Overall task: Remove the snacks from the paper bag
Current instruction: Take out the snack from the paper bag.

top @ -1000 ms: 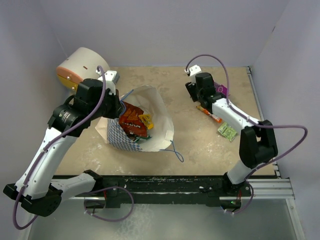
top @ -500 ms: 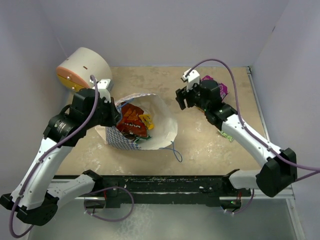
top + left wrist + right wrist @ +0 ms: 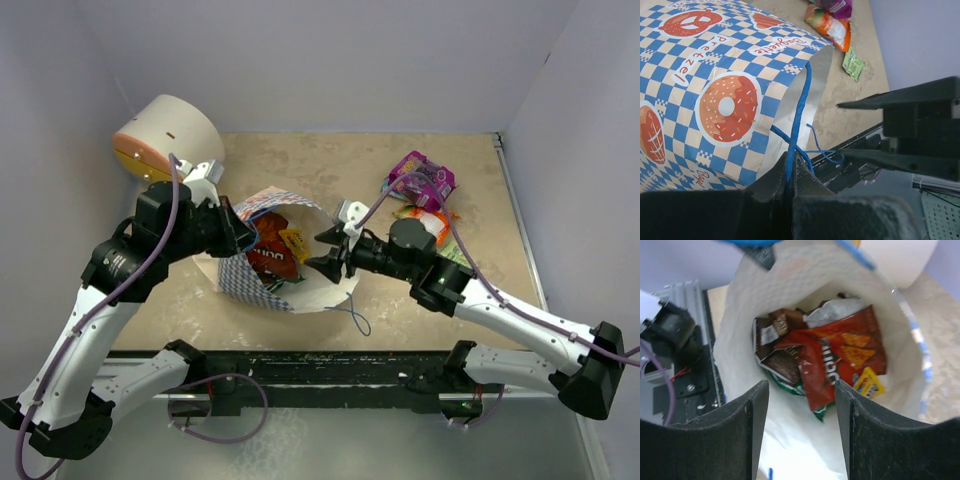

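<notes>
Right tool above Doritos bag inside "Pretzel"-printed paper bag

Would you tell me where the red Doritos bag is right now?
The red Doritos bag lies inside the paper bag, left of centre in the top view, beside a yellow packet.

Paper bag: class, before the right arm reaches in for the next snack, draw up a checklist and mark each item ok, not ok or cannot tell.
1. Left gripper shut on the blue cord handle: ok.
2. Paper bag mouth open, facing the right gripper: ok.
3. Right gripper jaws apart, nothing between them: ok.
4. Red Doritos bag on top of the pile, unobstructed: ok.
5. Purple pouch already out on the table, away from the bag: ok.
6. Grip on the handle firm enough to hold the bag during a pull: cannot tell.
</notes>
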You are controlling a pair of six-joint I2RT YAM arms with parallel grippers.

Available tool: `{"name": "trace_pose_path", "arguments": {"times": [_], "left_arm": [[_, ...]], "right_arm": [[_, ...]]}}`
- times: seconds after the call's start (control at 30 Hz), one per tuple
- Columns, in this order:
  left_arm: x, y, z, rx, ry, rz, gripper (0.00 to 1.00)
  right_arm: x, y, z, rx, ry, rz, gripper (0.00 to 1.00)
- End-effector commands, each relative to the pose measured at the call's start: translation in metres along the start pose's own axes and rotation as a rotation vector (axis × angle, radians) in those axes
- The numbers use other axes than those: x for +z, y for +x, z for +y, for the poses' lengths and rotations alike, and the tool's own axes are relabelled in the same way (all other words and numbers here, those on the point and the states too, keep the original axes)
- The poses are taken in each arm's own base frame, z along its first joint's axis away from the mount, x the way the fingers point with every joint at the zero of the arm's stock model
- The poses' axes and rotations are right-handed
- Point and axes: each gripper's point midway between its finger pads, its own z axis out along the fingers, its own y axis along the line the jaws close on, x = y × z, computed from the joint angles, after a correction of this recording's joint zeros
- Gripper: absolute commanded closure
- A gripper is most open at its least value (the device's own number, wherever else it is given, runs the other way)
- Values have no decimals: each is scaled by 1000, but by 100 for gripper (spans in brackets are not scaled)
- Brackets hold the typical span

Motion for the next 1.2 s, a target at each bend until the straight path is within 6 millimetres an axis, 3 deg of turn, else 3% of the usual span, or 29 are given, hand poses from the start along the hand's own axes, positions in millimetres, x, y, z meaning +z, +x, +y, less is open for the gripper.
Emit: {"name": "trace_pose_path", "arguments": {"times": [0.0,0.13,0.33,0.43,0.53,0.6,0.67,0.8,0.87,1.07,1.17], "left_arm": [[-4,-13,-26,-65,120,-54,100],[-10,-12,-27,-88,129,-66,100],[-21,3,-22,-72,113,-20,100],[-24,11,-18,-52,100,10,100],[-27,17,-13,-40,87,22,100],[-28,19,-10,-33,77,19,100],[-28,19,-7,-18,69,16,100],[-24,21,-7,16,79,21,100],[-21,23,-7,44,100,24,100],[-18,23,-3,121,92,31,100],[-19,17,-10,152,115,40,100]], "right_arm": [[12,13,24,20,-63,-16,44],[30,43,32,36,-60,35,48],[72,91,24,63,57,124,62],[95,101,53,-21,-18,151,63],[108,93,98,-43,-159,95,60],[112,86,109,9,-186,38,57],[112,82,105,67,-154,-1,55],[110,91,58,20,100,29,39],[107,97,44,-5,170,33,35],[112,118,26,-133,227,100,31],[117,128,21,-195,240,136,29]]}}
